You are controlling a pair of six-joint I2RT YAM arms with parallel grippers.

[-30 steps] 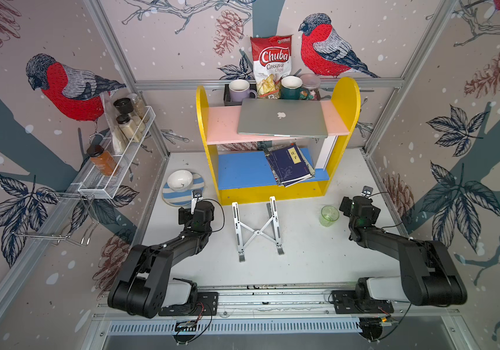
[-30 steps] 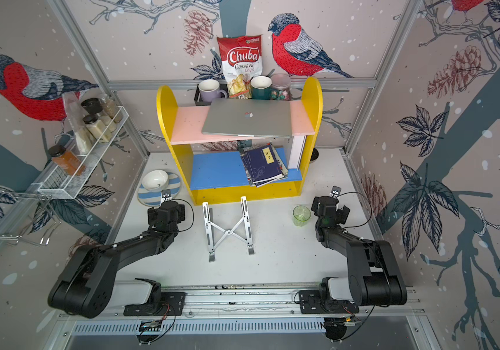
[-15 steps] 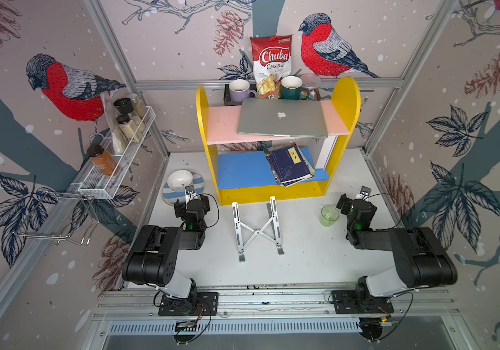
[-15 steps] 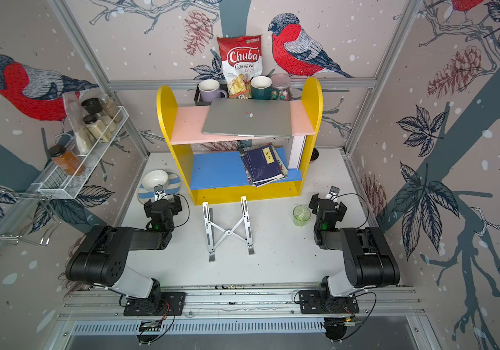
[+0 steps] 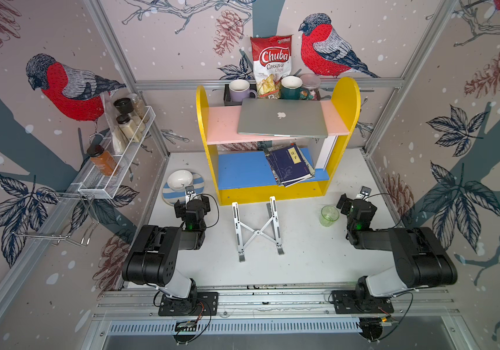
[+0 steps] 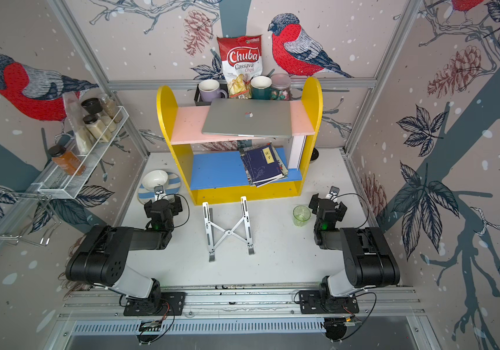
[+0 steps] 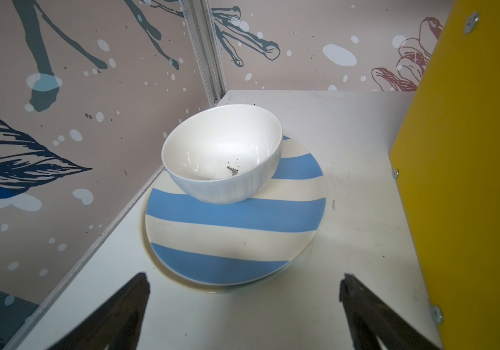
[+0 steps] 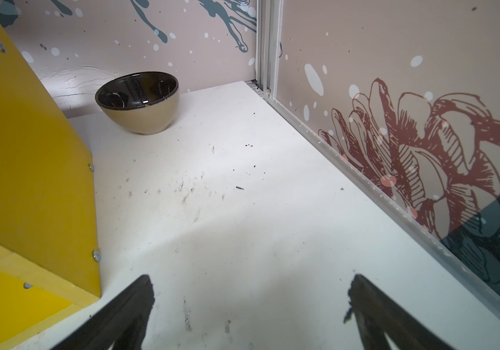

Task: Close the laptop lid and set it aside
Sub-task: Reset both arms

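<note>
The laptop lies flat on the pink upper shelf of the yellow shelf unit. In both top views it is at twelve o'clock from the folding stand. The lid is down with the apple logo upward, and both arms are well apart from it.

At ten o'clock from the stand sits a blue-striped plate with a white bowl on its far part. The left gripper hangs just short of the plate, at nine o'clock from the stand, its jaws spread wide and holding nothing.

The stand lies unfolded on the white table. Behind it, a dark blue book rests on the blue lower shelf.

A green cup stands at three o'clock from the stand. The right gripper is just beyond it, likewise spread and empty, and it is clear of the table. A brown bowl sits at eleven o'clock from that gripper, behind the shelf unit's side.
</note>
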